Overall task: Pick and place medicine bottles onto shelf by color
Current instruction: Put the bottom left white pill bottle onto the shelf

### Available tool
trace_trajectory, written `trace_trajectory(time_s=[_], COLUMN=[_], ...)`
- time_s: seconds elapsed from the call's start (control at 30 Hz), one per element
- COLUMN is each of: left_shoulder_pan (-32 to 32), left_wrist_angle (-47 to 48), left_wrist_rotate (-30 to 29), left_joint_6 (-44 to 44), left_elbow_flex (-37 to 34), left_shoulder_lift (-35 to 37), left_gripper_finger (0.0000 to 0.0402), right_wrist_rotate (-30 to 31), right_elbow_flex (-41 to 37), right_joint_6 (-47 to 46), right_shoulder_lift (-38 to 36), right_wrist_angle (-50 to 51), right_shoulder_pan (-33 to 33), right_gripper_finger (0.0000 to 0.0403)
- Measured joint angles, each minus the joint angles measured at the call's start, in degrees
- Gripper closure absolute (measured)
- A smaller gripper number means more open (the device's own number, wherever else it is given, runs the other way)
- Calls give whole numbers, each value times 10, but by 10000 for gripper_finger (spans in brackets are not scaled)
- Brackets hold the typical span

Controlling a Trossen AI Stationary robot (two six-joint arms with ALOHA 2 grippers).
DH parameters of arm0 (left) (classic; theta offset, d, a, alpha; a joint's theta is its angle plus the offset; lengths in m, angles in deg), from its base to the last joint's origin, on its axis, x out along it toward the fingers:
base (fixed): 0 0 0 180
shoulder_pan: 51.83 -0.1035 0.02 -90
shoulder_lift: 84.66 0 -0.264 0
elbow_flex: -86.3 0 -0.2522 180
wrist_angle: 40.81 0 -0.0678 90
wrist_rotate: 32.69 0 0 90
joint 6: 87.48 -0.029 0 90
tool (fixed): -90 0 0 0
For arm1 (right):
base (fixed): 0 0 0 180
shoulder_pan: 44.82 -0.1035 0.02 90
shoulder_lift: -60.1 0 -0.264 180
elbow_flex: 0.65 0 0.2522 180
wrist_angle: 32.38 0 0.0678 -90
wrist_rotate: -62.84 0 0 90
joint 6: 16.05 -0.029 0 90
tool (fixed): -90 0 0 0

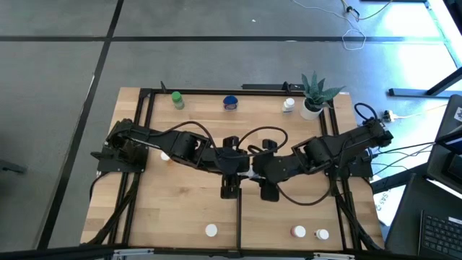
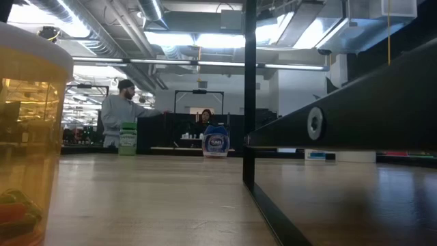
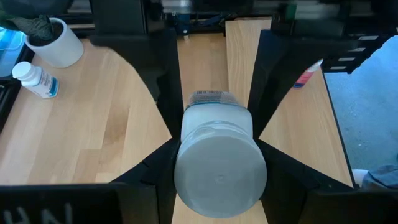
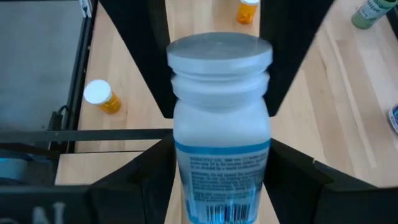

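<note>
Both arms meet mid-counter beside the black divider bar [image 1: 239, 217]. The left gripper [image 3: 217, 155] jaws pinch a white bottle [image 3: 219, 163] cap-outward; the right gripper [image 4: 221, 155] jaws close in on the same bottle [image 4: 221, 118] by its labelled body, probably for carrying to the shelf [image 1: 188, 209].

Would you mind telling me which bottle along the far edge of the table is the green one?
The green bottle stands leftmost along the far edge; the blue bottle is mid-edge, and the white bottle is beside the potted plant.
</note>
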State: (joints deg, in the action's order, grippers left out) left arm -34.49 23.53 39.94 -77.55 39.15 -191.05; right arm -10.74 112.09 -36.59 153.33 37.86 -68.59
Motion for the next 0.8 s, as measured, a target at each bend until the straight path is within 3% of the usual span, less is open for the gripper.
trace_trajectory(time_s=[0.8], left_shoulder_pan=[0], left_wrist_angle=[13], left_wrist_rotate=[0], left_joint_6=[0], left_elbow_flex=[0], left_shoulder_lift=[0], left_gripper_finger=[237], right_wrist_rotate=[4], right_elbow_flex=[0], right_joint_6=[1], right_shoulder_lift=[-1], right_wrist_angle=[-24], right_shoulder_pan=[0], right_gripper_finger=[196])
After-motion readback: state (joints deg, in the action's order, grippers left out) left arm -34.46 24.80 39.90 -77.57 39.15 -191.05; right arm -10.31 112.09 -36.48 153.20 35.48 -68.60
